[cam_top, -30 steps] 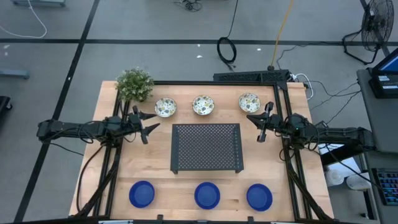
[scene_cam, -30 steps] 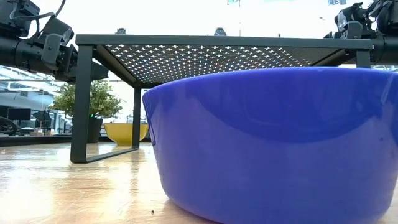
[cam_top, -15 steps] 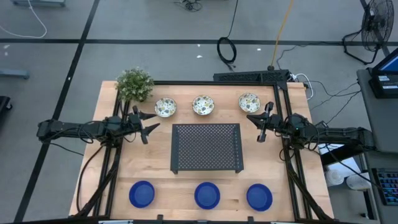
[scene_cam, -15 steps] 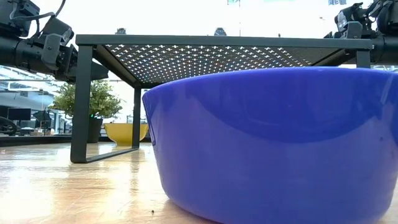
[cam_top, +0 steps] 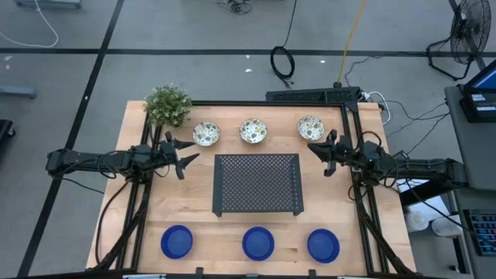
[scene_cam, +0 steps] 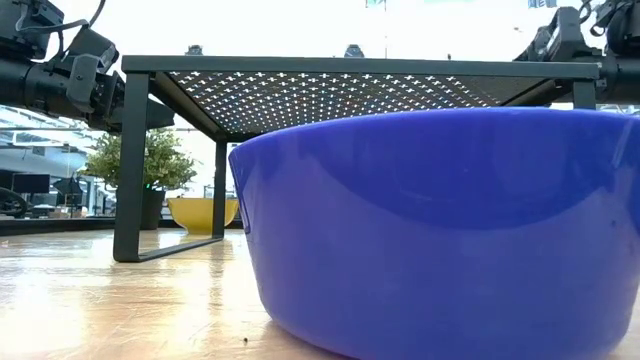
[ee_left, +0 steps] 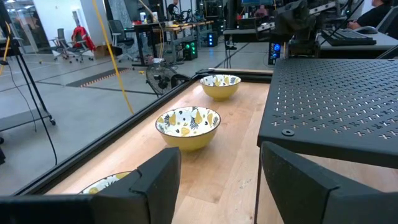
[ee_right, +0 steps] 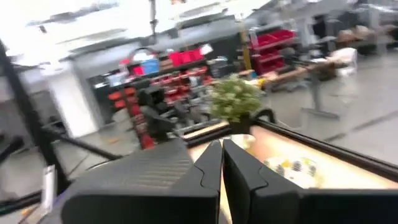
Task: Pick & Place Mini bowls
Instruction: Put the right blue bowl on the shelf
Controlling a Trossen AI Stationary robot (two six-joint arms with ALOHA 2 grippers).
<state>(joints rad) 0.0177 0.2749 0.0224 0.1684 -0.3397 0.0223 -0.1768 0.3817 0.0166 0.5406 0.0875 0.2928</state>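
Black perforated tray (cam_top: 257, 184) sits mid-table (cam_top: 198, 221), raised on legs. Small green plant (cam_top: 167, 105) at far left corner. Fan (cam_top: 469, 31) on floor beyond.

the high view is evenly and brightly lit from overhead, with only soft, short shadows under the black tray (cam_top: 257, 184) on the desk (cam_top: 194, 225). the low view is backlit: the room behind is blown out to near white, and the blue bowl (scene_cam: 440, 230) up against the lens is soft, with a pale sheen along its rim. the left wrist view is sharp, with light glare on the wood. the right wrist view is heavily blurred, probably by motion; the plant (ee_right: 235, 96) and the room behind smear, and the ceiling lights flare.
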